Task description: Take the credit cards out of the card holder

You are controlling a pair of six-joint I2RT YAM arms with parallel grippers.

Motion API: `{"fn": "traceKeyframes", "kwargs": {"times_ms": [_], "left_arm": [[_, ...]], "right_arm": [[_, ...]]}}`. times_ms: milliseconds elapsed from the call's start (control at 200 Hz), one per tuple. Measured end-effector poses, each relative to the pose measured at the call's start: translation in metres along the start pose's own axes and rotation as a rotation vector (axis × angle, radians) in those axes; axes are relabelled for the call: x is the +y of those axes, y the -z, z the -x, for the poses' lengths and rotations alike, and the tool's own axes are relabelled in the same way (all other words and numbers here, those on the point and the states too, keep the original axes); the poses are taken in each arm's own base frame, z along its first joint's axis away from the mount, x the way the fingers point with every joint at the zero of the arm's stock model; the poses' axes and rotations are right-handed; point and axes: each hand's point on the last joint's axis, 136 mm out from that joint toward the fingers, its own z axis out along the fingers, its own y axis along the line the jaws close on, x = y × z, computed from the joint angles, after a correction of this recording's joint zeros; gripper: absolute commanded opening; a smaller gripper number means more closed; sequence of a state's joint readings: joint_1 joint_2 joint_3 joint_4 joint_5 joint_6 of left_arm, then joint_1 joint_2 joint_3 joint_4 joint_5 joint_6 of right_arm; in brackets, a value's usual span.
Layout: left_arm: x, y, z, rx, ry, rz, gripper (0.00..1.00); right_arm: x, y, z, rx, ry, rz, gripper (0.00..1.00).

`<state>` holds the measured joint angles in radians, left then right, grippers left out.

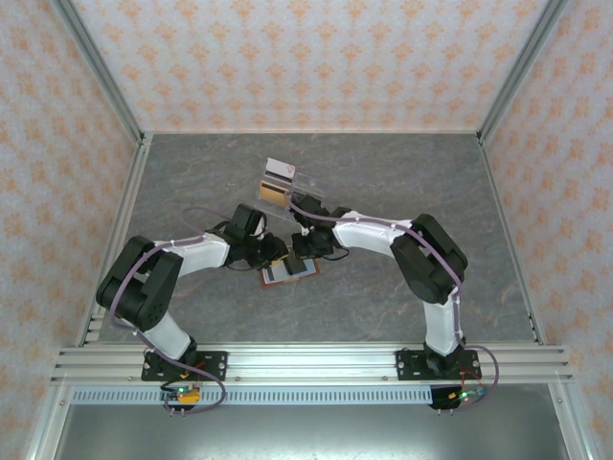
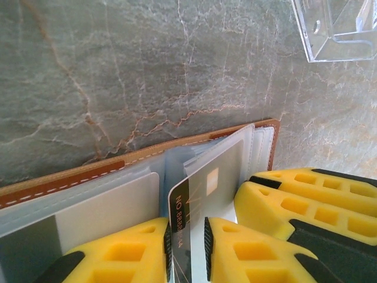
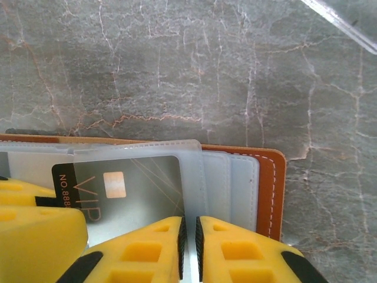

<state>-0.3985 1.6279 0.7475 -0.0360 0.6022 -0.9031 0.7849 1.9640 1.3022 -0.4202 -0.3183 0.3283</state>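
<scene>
We see the brown card holder lying open on the grey marbled table, near its middle, with both arms bent over it from the two sides. The left gripper comes from the left and the right gripper from the right, and they meet just above the open holder. In the left wrist view, the left gripper has its yellow fingers close on both sides of a grey card with a small chip. The card stands tilted out of a pale plastic sleeve, and the black pads are still closing around it, so we judge it not yet gripped. The brown stitched edge of the card holder runs behind it, and the right gripper's fingers are just beside the card. In the right wrist view, the right gripper has its jaws drawn almost together over the clear sleeves. Only a thin pale strip shows in the gap, and we cannot tell if it pinches a sleeve. The same grey card, marked VIP, is partly inside the sleeve here. Beyond the holder, farther from the arms, a clear acrylic tray holds an orange card and a pale card.
</scene>
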Motion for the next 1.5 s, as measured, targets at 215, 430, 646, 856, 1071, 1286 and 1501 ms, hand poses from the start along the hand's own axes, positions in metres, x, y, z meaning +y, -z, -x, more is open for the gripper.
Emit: {"fn": "traceKeyframes", "kwargs": {"times_ms": [215,430,646,856,1071,1286,1501], "left_arm": [[-0.001,0.001,0.000,-0.002,-0.023,-0.003,0.19],[-0.011,0.011,0.001,-0.021,-0.056,-0.036,0.13],[-0.012,0.015,0.001,-0.028,-0.060,-0.040,0.05],[-0.008,0.015,0.001,-0.028,-0.063,-0.025,0.00],[0.005,0.030,0.001,-0.048,-0.095,0.042,0.00],[0.010,0.072,0.013,-0.142,-0.135,0.075,0.00],[-0.002,0.108,0.019,-0.212,-0.183,0.061,0.00]], "right_arm": [[-0.001,-0.001,0.000,0.007,-0.001,-0.009,0.14],[-0.002,-0.001,0.001,0.013,-0.003,-0.021,0.13],[-0.003,-0.002,0.001,0.015,-0.003,-0.026,0.13],[-0.003,-0.002,0.001,0.014,-0.004,-0.027,0.13],[-0.002,-0.002,0.002,0.011,-0.006,-0.021,0.16],[0.004,0.001,0.002,-0.006,-0.020,0.039,0.23],[0.016,0.030,0.014,-0.019,-0.096,0.201,0.47]]}}
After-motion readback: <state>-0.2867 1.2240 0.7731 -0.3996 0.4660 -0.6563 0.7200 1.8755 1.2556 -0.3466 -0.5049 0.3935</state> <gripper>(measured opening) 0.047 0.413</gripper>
